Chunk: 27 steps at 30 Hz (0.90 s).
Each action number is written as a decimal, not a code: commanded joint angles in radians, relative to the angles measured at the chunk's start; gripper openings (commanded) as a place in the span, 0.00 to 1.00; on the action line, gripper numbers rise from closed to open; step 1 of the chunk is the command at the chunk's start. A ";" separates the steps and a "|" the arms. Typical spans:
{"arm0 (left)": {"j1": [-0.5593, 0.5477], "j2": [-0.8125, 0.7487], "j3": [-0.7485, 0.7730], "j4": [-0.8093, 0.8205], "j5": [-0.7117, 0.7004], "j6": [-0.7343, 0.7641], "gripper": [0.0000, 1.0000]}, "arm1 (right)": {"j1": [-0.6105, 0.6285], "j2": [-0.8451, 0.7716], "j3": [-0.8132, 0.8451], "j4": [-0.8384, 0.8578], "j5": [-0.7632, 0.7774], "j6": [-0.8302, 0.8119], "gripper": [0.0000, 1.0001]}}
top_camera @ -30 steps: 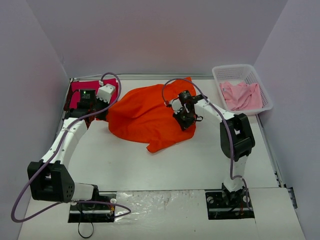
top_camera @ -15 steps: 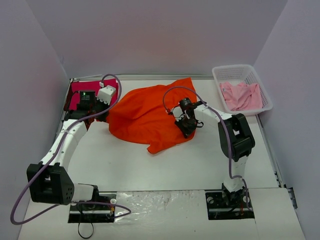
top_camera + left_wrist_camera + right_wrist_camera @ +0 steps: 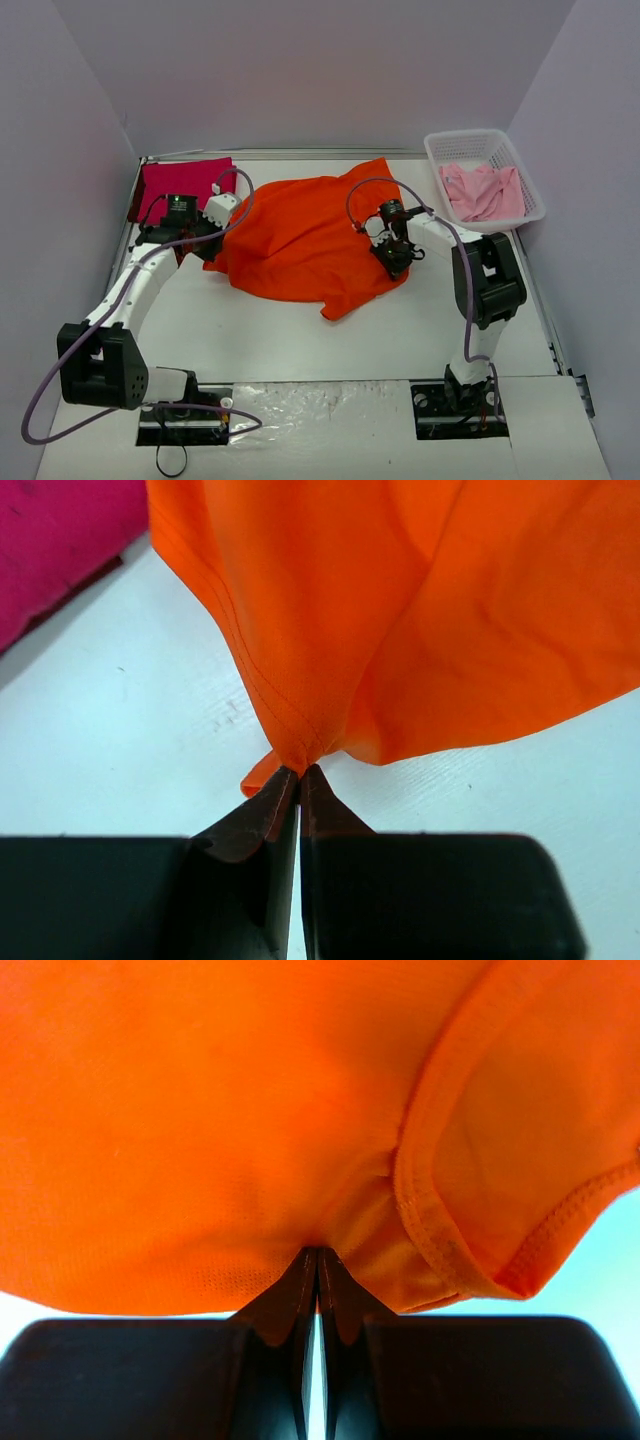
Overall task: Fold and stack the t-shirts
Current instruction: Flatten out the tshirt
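The bright orange soft-cloth t-shirt (image 3: pixel 305 240) lies spread and rumpled across the middle of the white table (image 3: pixel 300 340), its lower corner trailing toward the bottom of the overhead frame. The left gripper (image 3: pixel 212 243) has its jaws pressed together on the shirt's left edge; the right gripper (image 3: pixel 394 256) is clamped the same way on the right edge.

This cloth looks light and limp. It will sag between the two pinch points and drape wherever it is not held taut, so it should be handled by its edges. I judge a stitched hem or seam the best hold, since the doubled cloth there gives the fingers more to bite and is less likely to slip out.

The overhead view alone shows the whole layout: the magenta-red cloth t-shirt (image 3: pixel 180 185) lying flat at the upper left, just beside the orange one, and the crumpled pale pink cloth t-shirt (image 3: pixel 482 190) inside the white plastic lattice basket (image 3: pixel 465 134) at the upper right. The wrist views give what it cannot — the left shows a pinched fold beside a double-stitched hem, with a little tab of cloth poking out past the fingertips, and the right shows the grip sitting just beside a ribbed, stitched band.
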 commanded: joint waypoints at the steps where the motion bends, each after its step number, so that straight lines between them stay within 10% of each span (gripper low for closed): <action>1: -0.011 0.017 -0.026 -0.006 -0.022 0.054 0.02 | -0.081 0.024 -0.018 -0.066 0.087 -0.047 0.00; 18: -0.025 0.223 -0.086 0.190 -0.188 0.096 0.11 | -0.149 0.168 0.137 -0.063 0.063 -0.069 0.00; 27: -0.025 0.108 -0.073 0.123 -0.200 0.126 0.63 | -0.149 0.165 0.120 -0.053 0.046 -0.066 0.00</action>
